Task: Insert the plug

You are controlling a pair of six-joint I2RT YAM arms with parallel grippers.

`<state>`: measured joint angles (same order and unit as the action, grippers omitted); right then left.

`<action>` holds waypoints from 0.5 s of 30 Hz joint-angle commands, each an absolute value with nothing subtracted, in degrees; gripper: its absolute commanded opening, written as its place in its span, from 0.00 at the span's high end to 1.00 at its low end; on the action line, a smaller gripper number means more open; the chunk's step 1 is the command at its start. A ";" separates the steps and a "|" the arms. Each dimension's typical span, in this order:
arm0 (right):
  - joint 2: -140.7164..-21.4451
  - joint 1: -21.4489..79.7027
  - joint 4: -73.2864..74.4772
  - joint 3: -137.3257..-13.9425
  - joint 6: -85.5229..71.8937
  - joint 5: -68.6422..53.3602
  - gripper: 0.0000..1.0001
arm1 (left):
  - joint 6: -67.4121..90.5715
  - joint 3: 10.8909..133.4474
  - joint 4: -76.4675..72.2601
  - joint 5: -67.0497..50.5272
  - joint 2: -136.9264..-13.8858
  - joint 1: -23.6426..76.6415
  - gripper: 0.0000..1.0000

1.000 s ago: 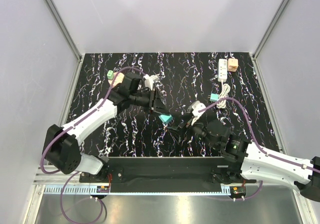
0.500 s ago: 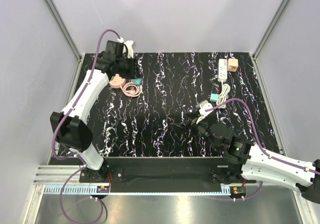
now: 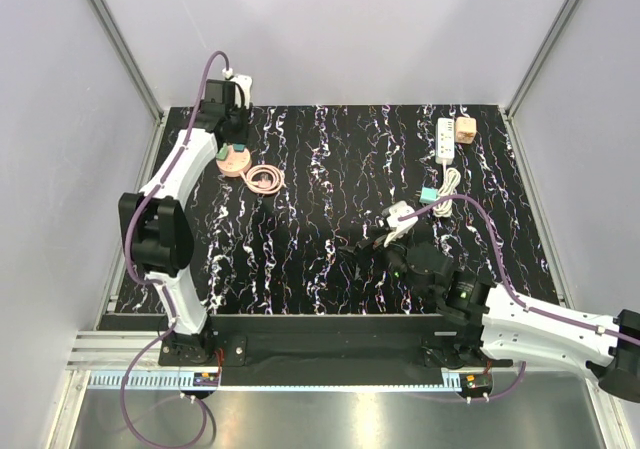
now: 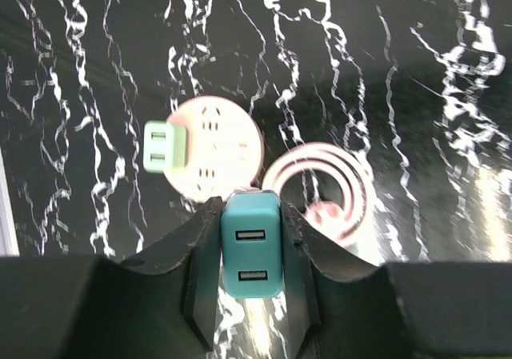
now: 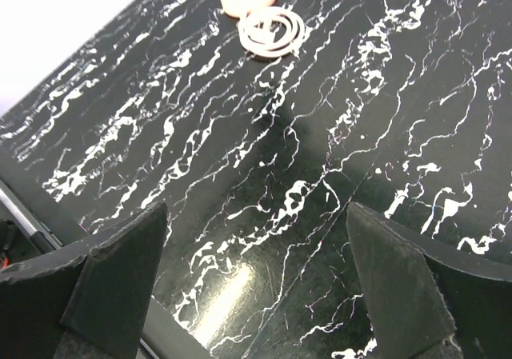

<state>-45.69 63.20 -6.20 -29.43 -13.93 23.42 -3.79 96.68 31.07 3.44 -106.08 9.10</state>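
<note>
The small peach-tan blocky plug (image 3: 465, 129) sits at the far right of the black, white-veined counter (image 3: 330, 169), just beside the far end of the white power strip (image 3: 446, 141); neither arm is near it. The left fingers (image 4: 206, 255), at the far left corner, are clenched on a teal block adapter with two USB ports (image 4: 251, 247), held above a flat round tan socket disc (image 4: 214, 153) that carries a pale green plug (image 4: 164, 147). A coiled pinkish cable (image 4: 320, 191) lies beside the disc. The right fingers (image 5: 120, 279) are spread wide, grasping nothing, over bare counter.
</note>
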 commanded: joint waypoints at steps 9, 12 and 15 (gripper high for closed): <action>-46.67 63.02 -8.88 -30.32 -14.85 24.79 0.00 | -4.66 96.06 15.74 0.26 -114.42 5.98 1.00; -46.76 62.93 -9.05 -30.24 -14.77 24.52 0.00 | -4.13 96.33 14.59 -1.49 -116.62 5.80 1.00; -46.67 62.84 -9.05 -30.15 -14.94 24.08 0.00 | -3.61 96.59 13.98 -2.98 -118.21 5.36 1.00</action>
